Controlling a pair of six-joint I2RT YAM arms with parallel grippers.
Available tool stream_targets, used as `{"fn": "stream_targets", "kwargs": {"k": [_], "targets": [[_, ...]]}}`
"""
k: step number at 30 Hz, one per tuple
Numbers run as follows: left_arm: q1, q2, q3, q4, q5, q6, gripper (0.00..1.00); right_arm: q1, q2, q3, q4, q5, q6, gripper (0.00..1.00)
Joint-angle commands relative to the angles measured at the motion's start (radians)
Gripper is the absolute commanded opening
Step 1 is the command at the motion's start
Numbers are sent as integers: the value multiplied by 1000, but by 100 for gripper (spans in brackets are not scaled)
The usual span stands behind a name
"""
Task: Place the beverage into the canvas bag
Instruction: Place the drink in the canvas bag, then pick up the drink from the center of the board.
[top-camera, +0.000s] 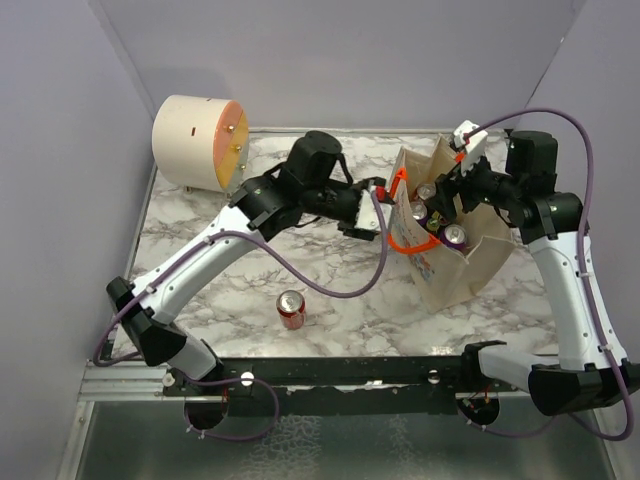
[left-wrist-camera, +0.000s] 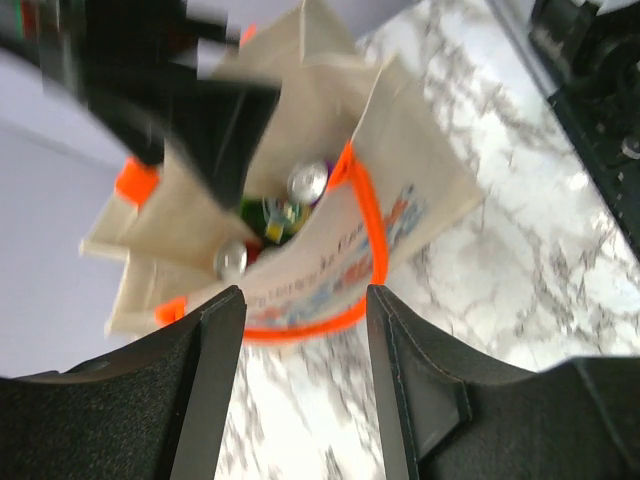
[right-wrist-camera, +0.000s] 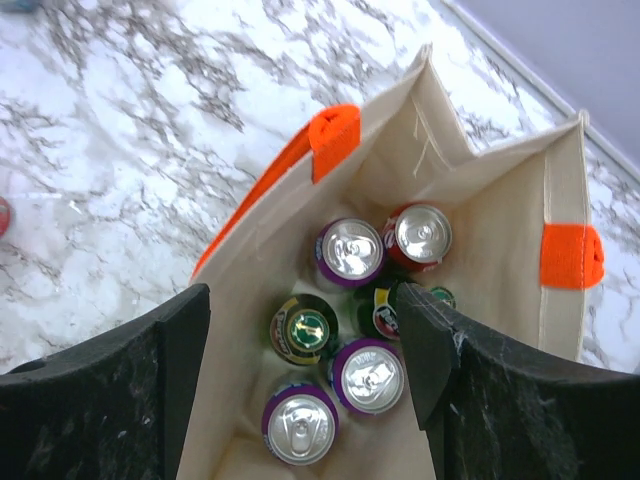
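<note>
The left arm (top-camera: 200, 255) rises from its base at the near left edge of the counter (top-camera: 230, 290) and reaches diagonally toward the far right. Its wrist is level, so the left tool (top-camera: 372, 215) points at the canvas bag (top-camera: 470, 265), just beside one orange loop handle (top-camera: 400, 240). The left tool's fingers (left-wrist-camera: 215, 390) stand partly apart with nothing between them.

The right arm (top-camera: 570, 280) runs from its near right base away from the camera, bends at the elbow, and holds the right tool (top-camera: 450, 195) over the bag mouth, pointing mostly left and somewhat down. Its fingers (right-wrist-camera: 150, 400) are spread wide and grip nothing.

A red beverage can (top-camera: 291, 310) stands upright on the counter near the arm bases, well apart from both tools and from the bag.

The bag stands open at centre right and holds at least six cans (right-wrist-camera: 350, 250): three purple-rimmed, one red, two dark green. Their labels and the colourful print on the bag's side cannot be read.

A cream cylinder (top-camera: 195, 140) with an orange end face lies at the far left corner.
</note>
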Motion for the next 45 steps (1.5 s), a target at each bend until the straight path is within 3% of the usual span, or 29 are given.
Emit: {"fn": "stream_targets", "kwargs": {"k": [1,5,10,14,23,26,32,36,45], "targets": [[114,-94,-126,48,-87,-110,55,7,2,45,59,-124,18,75],[262,-161,-264,123,-168,-226,59,57,10,44,80,-192,6,77],[425,-218,-350,139,-240,-328,66,249,36,19,120,-125,-17,78],[473,-273,-383,3,-195,-208,78,304,67,9,178,-110,5,79],[477,-393,-500,-446,-80,189,93,315,126,9,227,-123,80,80],[470,-405,-529,-521,-87,233,99,316,142,16,240,-121,94,80],[399,-422,-611,-600,-170,335,99,316,158,48,258,-85,114,81],[337,-440,-705,-575,-217,377,99,316,158,69,263,-63,119,81],[254,-413,-876,-305,-212,345,99,312,113,55,258,-11,116,85]]}}
